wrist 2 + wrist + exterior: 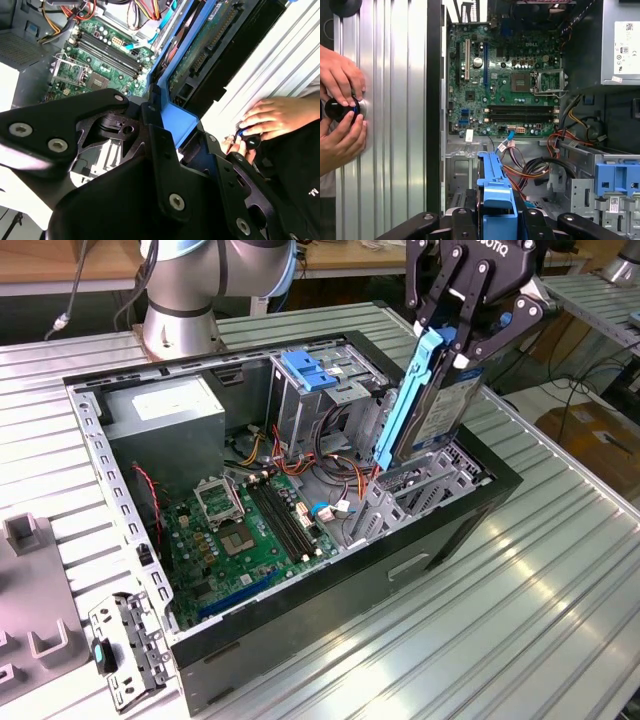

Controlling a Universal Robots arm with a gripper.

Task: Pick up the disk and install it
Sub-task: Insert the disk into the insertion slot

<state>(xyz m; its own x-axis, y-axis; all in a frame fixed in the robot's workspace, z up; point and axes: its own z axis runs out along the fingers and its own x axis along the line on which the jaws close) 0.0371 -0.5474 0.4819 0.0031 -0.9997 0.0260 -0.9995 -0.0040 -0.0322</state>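
The disk (432,410), a silver drive in a light blue bracket, hangs on edge and slightly tilted. Its lower end is at the bay by the near right wall of the open computer case (420,540). My gripper (462,343) is shut on the disk's upper end from above. In both wrist views the blue bracket (495,192) runs out from between my black fingers (165,165). The disk's circuit-board side (210,50) faces the case wall in the second wrist view. The bay beneath the disk is partly hidden by it.
Inside the case lie the green motherboard (250,530), loose cables (335,465), a grey power supply (165,420) and a drive cage with a blue top (310,380). A person's hands (340,110) hold a knob on the table beside the case. A loose metal bracket (125,645) lies at the exterior view's left.
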